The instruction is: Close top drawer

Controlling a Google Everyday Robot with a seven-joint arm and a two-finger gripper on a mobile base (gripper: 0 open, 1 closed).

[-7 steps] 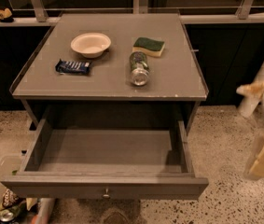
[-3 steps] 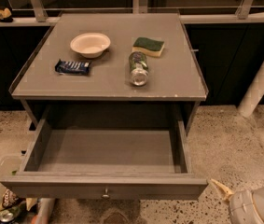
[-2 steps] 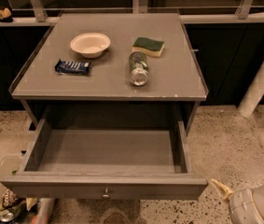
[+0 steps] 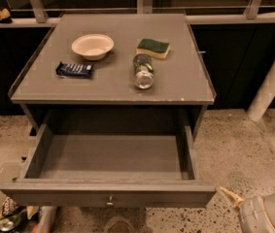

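The top drawer (image 4: pixel 110 158) of the grey cabinet is pulled far out and its inside is bare. Its flat front panel (image 4: pixel 54 196) faces me at the bottom of the view, with a small round metal knob (image 4: pixel 110 200) at its centre. My gripper (image 4: pixel 230 198) is at the lower right corner, just right of the front panel's right end and apart from it. Only its pale tip and the rounded grey-white wrist (image 4: pixel 266 215) behind it show.
On the cabinet top (image 4: pixel 176 84) lie a white bowl (image 4: pixel 92 46), a blue snack packet (image 4: pixel 74 70), a green-and-yellow sponge (image 4: pixel 153 48) and a can on its side (image 4: pixel 143 71). A clear bin of clutter (image 4: pixel 3 210) stands at the lower left. A white post (image 4: pixel 270 84) leans at right.
The arm dropped from the right edge to the lower right corner, beside the drawer front. Over the last second it has barely moved. The drawer stays open.
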